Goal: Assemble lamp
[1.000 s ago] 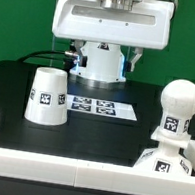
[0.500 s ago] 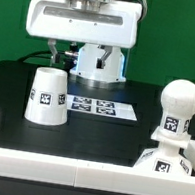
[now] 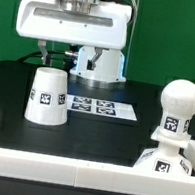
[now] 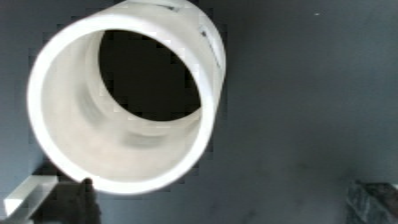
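1. We see a black table against a green backdrop, with a white raised border along the near edge and a short white wall at the exterior view's left.
2. The marker board lies flat mid-table, just beside the shade on the exterior view's right, in front of the white robot pedestal.
3. The cone shade stands upright, narrow end up, toward the exterior view's left, one square tag facing the camera.
4. The bulb sits upright on the square base at the exterior view's right, near the front border. Both carry tags. They are well apart from the shade.
5. The arm's large white wrist housing hangs above the shade, not touching it.
6. The gripper is in view below the housing; we see its fingers just above the shade rim. It is open.
7. In the wrist view we look down into the shade's open top: white rim, dark interior, black table around it. A dark fingertip shows at the frame edge, just outside the rim. Nothing is gripped as far as we can see.
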Controlling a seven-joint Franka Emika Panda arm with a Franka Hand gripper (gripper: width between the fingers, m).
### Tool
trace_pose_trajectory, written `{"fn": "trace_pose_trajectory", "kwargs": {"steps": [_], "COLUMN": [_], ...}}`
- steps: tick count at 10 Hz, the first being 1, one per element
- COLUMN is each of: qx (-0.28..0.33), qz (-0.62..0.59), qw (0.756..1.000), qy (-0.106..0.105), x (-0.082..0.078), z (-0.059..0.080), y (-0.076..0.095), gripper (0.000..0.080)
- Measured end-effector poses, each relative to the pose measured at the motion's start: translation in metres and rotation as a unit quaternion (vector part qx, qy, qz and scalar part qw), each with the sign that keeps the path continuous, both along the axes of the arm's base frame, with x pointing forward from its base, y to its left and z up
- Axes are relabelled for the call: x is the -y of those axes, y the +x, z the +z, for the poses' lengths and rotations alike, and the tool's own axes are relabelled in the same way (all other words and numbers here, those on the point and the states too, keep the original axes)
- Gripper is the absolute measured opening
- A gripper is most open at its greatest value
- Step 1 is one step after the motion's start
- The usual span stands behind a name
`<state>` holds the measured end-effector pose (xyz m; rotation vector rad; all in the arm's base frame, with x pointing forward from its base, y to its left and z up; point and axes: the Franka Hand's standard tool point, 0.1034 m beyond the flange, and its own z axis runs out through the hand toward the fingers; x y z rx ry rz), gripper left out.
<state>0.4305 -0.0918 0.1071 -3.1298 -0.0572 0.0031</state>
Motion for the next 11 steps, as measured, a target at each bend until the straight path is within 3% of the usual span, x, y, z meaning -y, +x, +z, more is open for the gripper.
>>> {"fn": "trace_pose_trajectory", "kwargs": {"steps": [3, 8, 9, 10, 11], "qx": [-0.003, -0.006, -0.005, -0.005, -0.005], "qz": [-0.006, 0.003, 0.004, 0.004, 0.004], "qw": [1.0, 1.0, 1.0, 1.0, 1.0], "qy": [-0.003, -0.009, -0.009, -0.009, -0.009], "x": [-0.003, -0.002, -0.003, -0.003, -0.003], "z": [-0.013, -0.024, -0.024, -0.024, -0.024], "y": [-0.015, -0.019, -0.017, -0.017, -0.018], "gripper": [0.0699, 0.0699, 0.0595, 0.044, 0.044]}}
